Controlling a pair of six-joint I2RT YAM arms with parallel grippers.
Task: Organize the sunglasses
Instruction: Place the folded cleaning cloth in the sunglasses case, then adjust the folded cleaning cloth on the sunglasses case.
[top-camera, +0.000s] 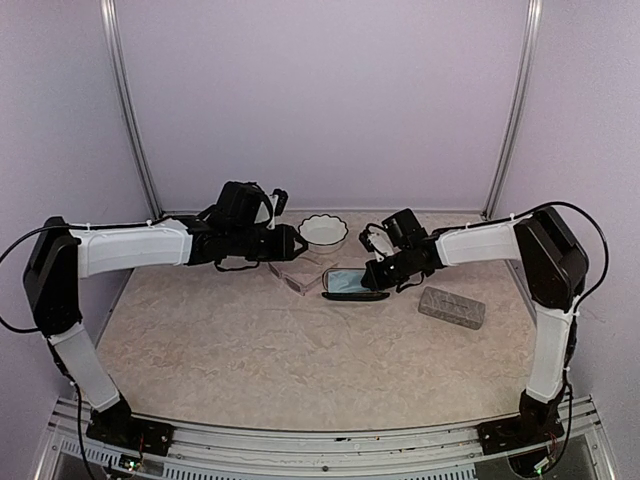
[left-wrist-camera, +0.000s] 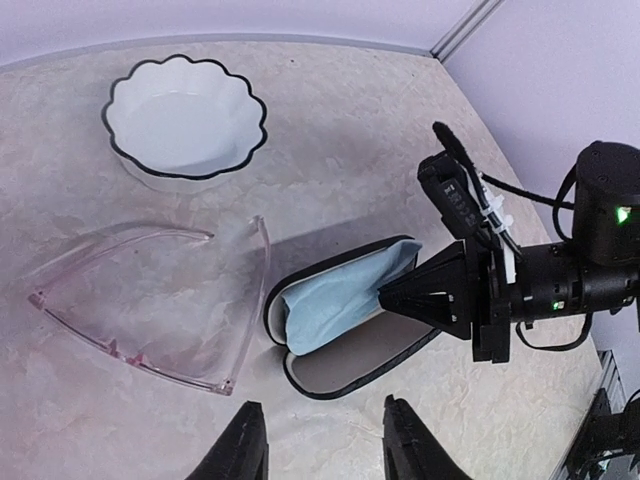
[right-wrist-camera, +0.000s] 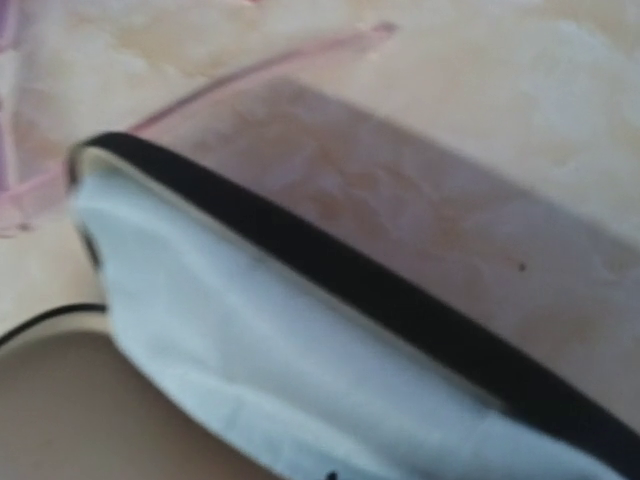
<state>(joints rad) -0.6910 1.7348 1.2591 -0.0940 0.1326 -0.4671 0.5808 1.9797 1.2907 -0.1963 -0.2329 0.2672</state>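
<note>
Clear pink sunglasses (left-wrist-camera: 150, 300) lay unfolded nr far edge of bench (left-wrist-camera: 380, 130), mid-width, just beside open black case (left-wrist-camera: 340, 350), white bowl (left-wrist-camera: 185, 115) nearby. L pincer (left-wrist-camera: 325, 450) hovered above, half-wide, empty. R pincer (left-wrist-camera: 388, 297) was closed tight, tips at case's blue cloth (left-wrist-camera: 335, 300).

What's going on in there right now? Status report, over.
Left claw open, empty, near pink glasses. Right claw shut at blue cloth in open black case. Cloth likely in the way.

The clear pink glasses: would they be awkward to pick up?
The pink glasses are probably light: the frame looks like thin, see-through plastic. Their side arms lie unfolded, so they may swing when nudged. Smooth plastic could slip when pinched.
</note>
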